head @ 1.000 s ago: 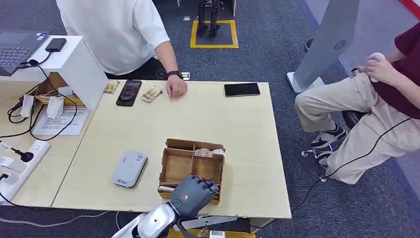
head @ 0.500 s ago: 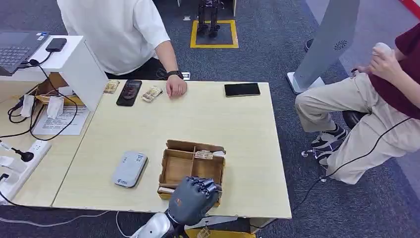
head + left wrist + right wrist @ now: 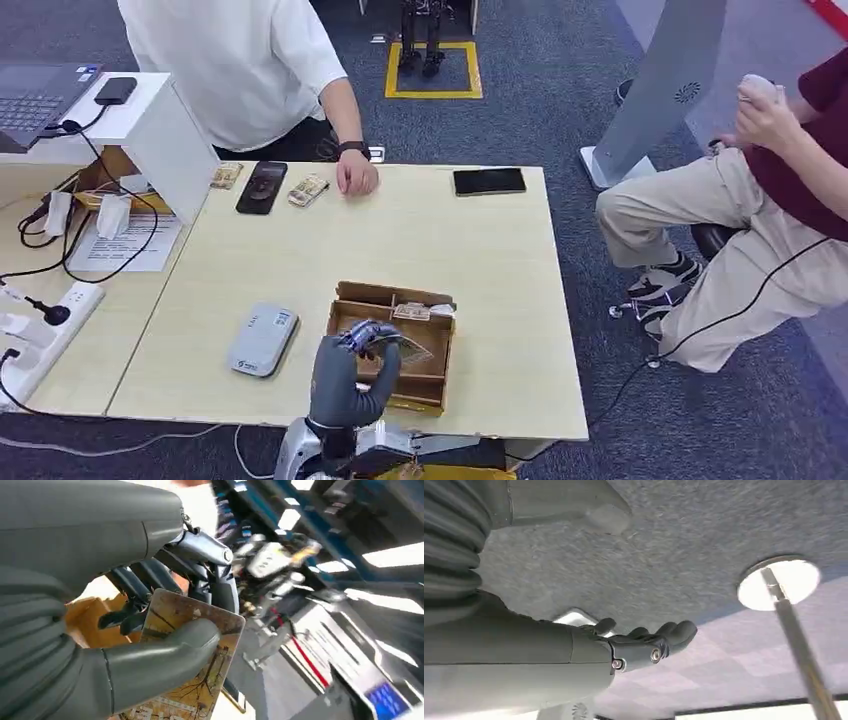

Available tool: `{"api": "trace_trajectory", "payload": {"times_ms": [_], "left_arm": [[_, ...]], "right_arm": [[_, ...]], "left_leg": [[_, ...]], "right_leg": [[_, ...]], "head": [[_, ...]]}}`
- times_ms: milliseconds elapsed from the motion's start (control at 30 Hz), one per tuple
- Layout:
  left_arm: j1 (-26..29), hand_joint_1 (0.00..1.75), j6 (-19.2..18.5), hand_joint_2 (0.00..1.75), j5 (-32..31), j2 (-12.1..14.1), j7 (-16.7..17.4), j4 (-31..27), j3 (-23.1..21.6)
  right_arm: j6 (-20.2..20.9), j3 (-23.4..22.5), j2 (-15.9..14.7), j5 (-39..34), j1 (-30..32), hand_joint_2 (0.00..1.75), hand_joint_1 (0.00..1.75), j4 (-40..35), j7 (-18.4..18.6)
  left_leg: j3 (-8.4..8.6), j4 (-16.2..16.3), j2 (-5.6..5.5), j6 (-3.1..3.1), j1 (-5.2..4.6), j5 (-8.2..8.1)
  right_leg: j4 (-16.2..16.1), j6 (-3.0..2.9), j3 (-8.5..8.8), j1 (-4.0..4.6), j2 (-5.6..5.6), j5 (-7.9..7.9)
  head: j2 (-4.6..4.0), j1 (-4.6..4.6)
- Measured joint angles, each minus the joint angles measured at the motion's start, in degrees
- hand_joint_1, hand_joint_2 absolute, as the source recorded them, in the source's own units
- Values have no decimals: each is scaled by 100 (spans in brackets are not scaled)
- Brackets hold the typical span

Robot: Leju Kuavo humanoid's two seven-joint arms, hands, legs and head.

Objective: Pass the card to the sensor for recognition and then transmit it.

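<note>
Left hand (image 3: 345,375) at bottom centre of the head view, raised above the near edge of the table (image 3: 500,300), pinching a card (image 3: 400,347) between thumb and fingers; the left wrist view shows the thumb (image 3: 165,650) pressed across the card's brown patterned face (image 3: 200,680). Card sits over the cardboard box (image 3: 392,345), lifted clear of its compartments. More cards (image 3: 412,311) lie in the box's far compartment. Grey sensor (image 3: 262,340) flat on the table just left of the box, apart from it. Right hand (image 3: 644,642) in its wrist view, fingers loosely extended, holding nothing, grey carpet beyond it.

Farther back, along the far table edge: black phone (image 3: 261,187), small bundle (image 3: 307,189), a person's hand (image 3: 356,178) resting on the table, second black phone (image 3: 489,181) toward the right. Seated person (image 3: 760,200) at the right edge of the frame.
</note>
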Motion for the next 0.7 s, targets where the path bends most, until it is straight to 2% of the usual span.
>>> {"api": "trace_trajectory", "payload": {"times_ms": [100,200,467,700], "left_arm": [[-3,175,0,175,297,-59,-31,-4,157],[-35,175,4,175,541,-142,-42,-48,316],[-393,175,0,175,734,-301,245,-48,786],[-614,175,-35,175,585,-365,457,-28,1097]], "right_arm": [[0,-509,17,6,-237,175,0,146,-28],[0,-831,44,-70,-404,175,0,251,-81],[0,-1105,46,-64,-623,175,0,369,-166],[0,-1153,46,2,-694,175,0,426,-144]], "left_leg": [[0,0,-2,0,0,3],[0,1,0,0,0,3],[0,1,-1,0,-1,3],[0,1,-1,0,0,3]], "right_leg": [[0,0,1,0,-3,1],[0,-1,0,0,1,1],[0,0,0,-1,0,1],[0,-1,-1,0,1,1]], "head": [[0,0],[0,0],[0,2],[0,0]]}}
